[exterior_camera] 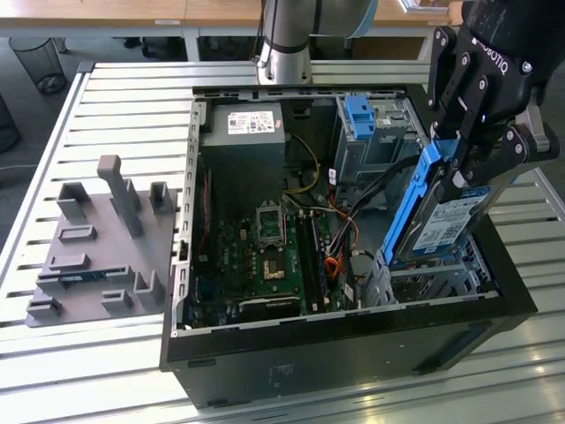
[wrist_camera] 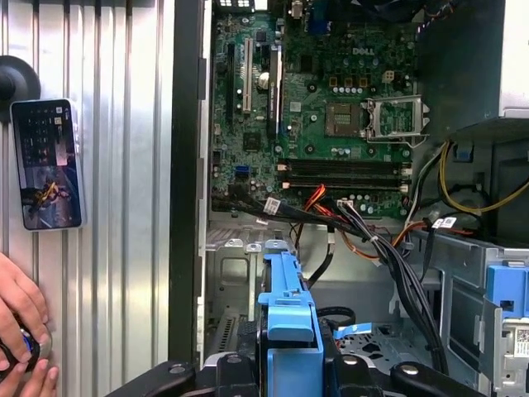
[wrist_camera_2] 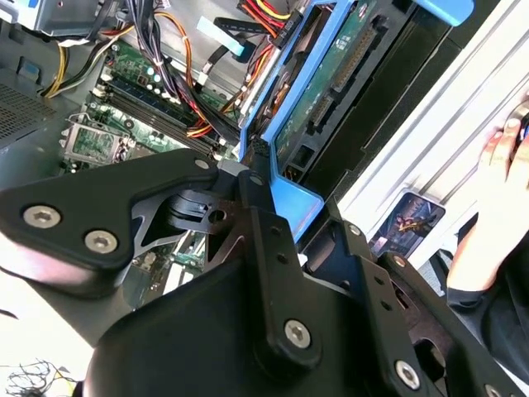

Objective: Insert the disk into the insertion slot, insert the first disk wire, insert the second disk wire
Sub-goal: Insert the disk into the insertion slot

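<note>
Disk [exterior_camera: 439, 225] is standing steeply tilted, label facing outward, its lower end meeting the top of the insertion slot [exterior_camera: 437, 281] at the exterior view's right of the open computer case [exterior_camera: 335, 362]. Tool [exterior_camera: 468, 168] is clamping the blue caddy's upper end, fingers closed tight against it. Black cables [exterior_camera: 380, 185] are running just beside the disk's inner edge, and the taller grey cage [exterior_camera: 362, 132] is standing near behind. Case wall is crowding the outer side. Motherboard [exterior_camera: 265, 252] is lying well apart. On the worktop [wrist_camera: 107, 99], a phone [wrist_camera: 48, 164] is lying near a person's hand [wrist_camera: 21, 322].
</note>
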Robot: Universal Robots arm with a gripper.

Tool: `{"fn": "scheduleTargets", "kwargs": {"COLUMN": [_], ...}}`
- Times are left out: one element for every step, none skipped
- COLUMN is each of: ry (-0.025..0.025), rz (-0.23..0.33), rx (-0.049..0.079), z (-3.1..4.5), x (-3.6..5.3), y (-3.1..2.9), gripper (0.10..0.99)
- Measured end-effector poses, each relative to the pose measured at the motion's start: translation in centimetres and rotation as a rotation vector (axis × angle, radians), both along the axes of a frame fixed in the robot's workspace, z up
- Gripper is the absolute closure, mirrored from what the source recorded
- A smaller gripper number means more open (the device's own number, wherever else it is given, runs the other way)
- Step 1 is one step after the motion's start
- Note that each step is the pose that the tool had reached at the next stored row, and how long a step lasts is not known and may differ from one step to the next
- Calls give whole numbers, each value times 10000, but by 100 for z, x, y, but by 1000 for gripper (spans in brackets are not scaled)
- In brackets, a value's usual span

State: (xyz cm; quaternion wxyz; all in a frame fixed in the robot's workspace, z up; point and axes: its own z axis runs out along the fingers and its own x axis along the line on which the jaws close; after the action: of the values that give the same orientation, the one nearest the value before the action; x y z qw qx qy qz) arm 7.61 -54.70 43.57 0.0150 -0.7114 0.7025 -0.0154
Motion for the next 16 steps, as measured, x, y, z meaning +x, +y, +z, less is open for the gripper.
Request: {"fn": "scheduleTargets", "kwargs": {"ry": [0,0,-1,-1,-2,-1,1,0,0,0,1,1,1,1,0,1], "rz": [1,1,1,1,1,0,-2,-2,-4,-9,-17,-32,-52,-72,-91,-106], "rx": [1,3,7,7,4,-1,-4,-2,-3,-3,-5,-7,-8,-9,-10,-9], "z": [0,3,8,15,23,32,37,36,37,37,37,37,37,38,38,38], "x": [0,-1,0,0,0,0,-1,-1,-1,-1,-1,-1,-1,-1,-1,-1], "y": [0,0,1,1,1,1,1,1,1,1,0,0,0,0,0,-1], "gripper": [722,722,722,722,722,722,722,722,722,722,722,722,722,722,722,722]}}
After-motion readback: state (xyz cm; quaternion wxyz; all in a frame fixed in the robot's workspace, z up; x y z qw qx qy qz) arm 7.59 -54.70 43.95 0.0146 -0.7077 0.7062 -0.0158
